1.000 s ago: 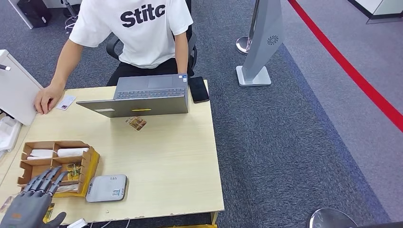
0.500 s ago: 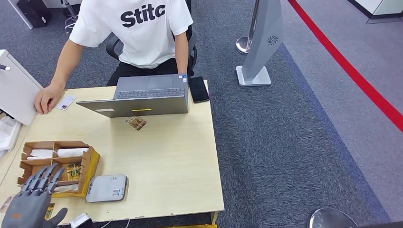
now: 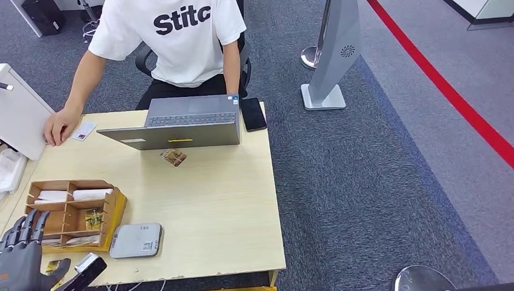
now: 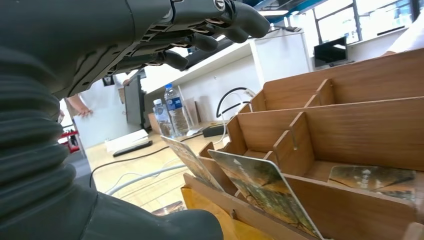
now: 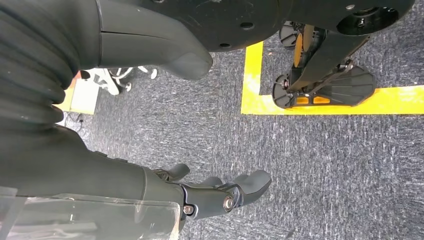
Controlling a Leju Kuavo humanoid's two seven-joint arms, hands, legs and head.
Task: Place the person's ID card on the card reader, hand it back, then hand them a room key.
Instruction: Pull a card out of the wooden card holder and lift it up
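The white ID card (image 3: 84,130) lies at the table's far left, beside the person's hand (image 3: 59,127). A grey card reader (image 3: 136,240) sits near the front edge. Left of it stands a wooden organizer (image 3: 118,209) holding patterned key cards (image 4: 265,192). One more patterned card (image 3: 174,157) lies in front of the laptop. My left hand (image 3: 21,254) hovers at the near-left corner, just short of the organizer. Its fingers (image 4: 200,30) are stretched out over the box and hold nothing. My right hand (image 5: 210,192) hangs over the carpet, empty, with loosely spread fingers.
A grey laptop (image 3: 176,124) stands open toward the seated person in a white T-shirt (image 3: 170,36), with a black phone (image 3: 253,113) at its right. A white box (image 3: 18,115) sits at the far left. The wooden table (image 3: 206,206) is bare in the middle and right.
My left hand has drawn back from above the organizer toward the table's near-left corner. The person and the cards have not moved.
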